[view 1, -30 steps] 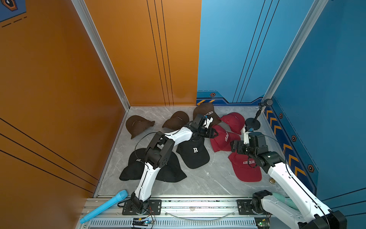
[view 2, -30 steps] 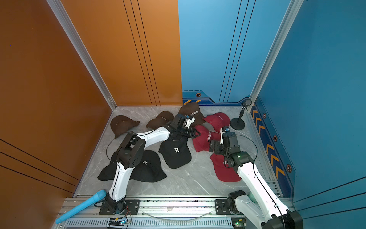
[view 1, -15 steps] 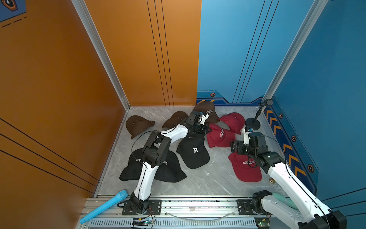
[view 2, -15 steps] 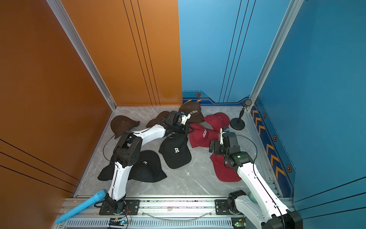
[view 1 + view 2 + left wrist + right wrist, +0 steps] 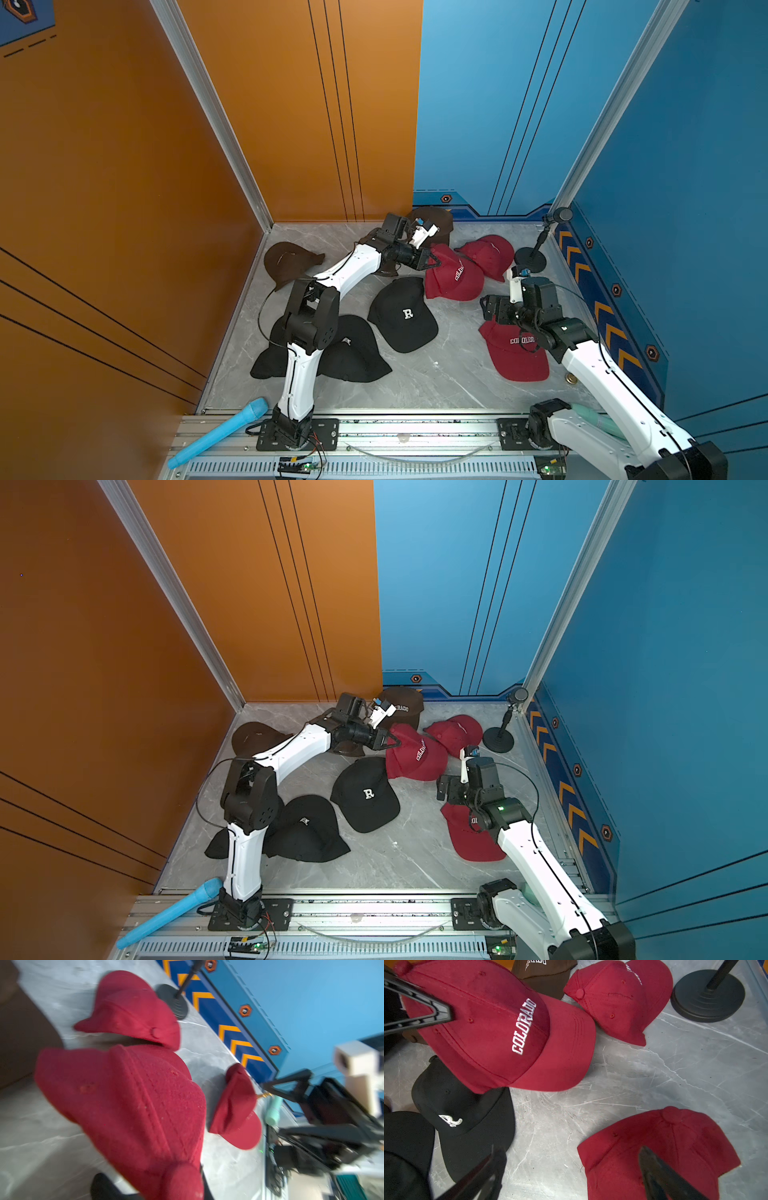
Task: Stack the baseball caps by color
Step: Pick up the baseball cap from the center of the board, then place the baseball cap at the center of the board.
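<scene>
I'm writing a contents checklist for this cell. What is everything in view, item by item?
red caps: three, red, right half of the floor; the middle red cap reads COLORADO.
black caps: three it seems, black; two overlapping by the left arm's base, one with a white R mid-floor.
brown caps: three, dark brown, far side; one mostly hidden under the left arm.
microphone stand: one, black, far right corner.
cylinder: one, light blue, front rail.
left gripper: shut on the middle red cap's back.
right gripper: open, above the nearest red cap.
</scene>
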`<state>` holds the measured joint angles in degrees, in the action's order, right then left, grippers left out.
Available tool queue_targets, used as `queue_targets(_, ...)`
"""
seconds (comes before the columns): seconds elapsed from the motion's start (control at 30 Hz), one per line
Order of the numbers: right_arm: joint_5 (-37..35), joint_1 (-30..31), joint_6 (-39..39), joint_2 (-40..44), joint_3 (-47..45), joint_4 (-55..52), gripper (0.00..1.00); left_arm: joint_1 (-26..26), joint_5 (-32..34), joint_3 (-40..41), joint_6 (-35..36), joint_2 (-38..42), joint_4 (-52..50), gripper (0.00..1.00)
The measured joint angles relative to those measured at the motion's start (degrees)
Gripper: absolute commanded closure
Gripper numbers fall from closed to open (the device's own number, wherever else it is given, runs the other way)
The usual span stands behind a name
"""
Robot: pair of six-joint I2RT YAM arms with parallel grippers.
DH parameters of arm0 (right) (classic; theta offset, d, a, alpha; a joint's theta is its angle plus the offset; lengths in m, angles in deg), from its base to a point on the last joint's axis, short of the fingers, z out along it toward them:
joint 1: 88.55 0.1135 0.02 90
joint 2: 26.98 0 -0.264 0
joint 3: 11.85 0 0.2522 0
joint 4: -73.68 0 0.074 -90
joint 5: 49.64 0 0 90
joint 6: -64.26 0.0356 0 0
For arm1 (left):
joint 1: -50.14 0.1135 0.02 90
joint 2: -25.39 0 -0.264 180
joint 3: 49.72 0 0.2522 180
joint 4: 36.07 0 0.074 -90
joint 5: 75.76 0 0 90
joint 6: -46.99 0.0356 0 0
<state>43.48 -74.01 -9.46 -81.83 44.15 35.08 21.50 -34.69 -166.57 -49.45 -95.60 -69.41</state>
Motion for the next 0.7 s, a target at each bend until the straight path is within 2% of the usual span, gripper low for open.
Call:
queue_targets(0.13,0.2,0.0,0.0,0.0,0.0,0.0,0.0,0.2,-6.1,-0.9,3.2,0.0,-3.2,1.0)
queue_targets(0.3,0.4,0.0,0.0,0.0,0.0,0.0,0.0,0.2,-10.4,-6.2,11.7,-0.1,-13.8,1.0)
queue_targets(0.5,0.9,0.1,-0.4,0.0,0.0,0.0,0.0,-0.5,-10.5,-9.2,23.3,-0.3,-26.4,1.0)
queue_targets(0.7,1.3,0.1,-0.6,0.0,0.0,0.0,0.0,-2.1,-7.5,-11.8,29.8,-5.0,-35.5,1.0)
